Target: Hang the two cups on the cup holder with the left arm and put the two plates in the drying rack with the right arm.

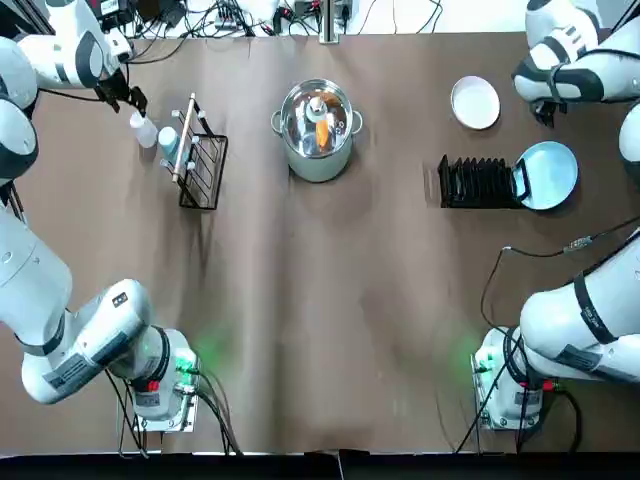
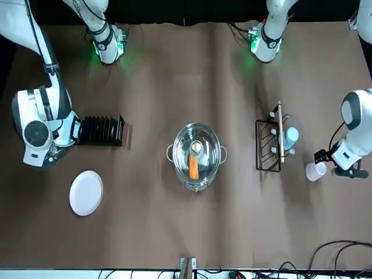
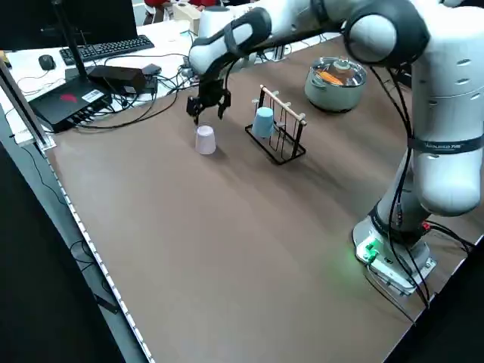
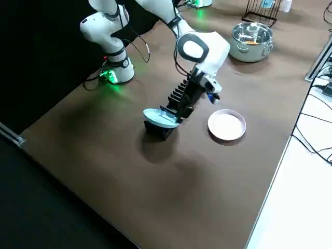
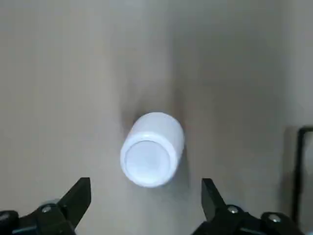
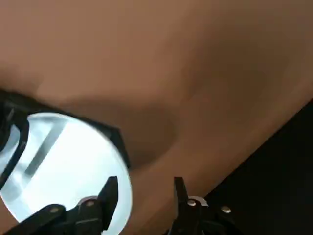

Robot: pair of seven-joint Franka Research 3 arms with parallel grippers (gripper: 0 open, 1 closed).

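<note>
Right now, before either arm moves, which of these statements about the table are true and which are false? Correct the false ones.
1. The blue plate is in the black rack. True.
2. The white cup hangs on a peg. False: the white cup is upside down on the table.
3. The blue cup is on the cup stand. True.
4. The right gripper is clamped shut. False: the right gripper is open, near the blue plate.
5. The left gripper is open near the white cup. True.
</note>
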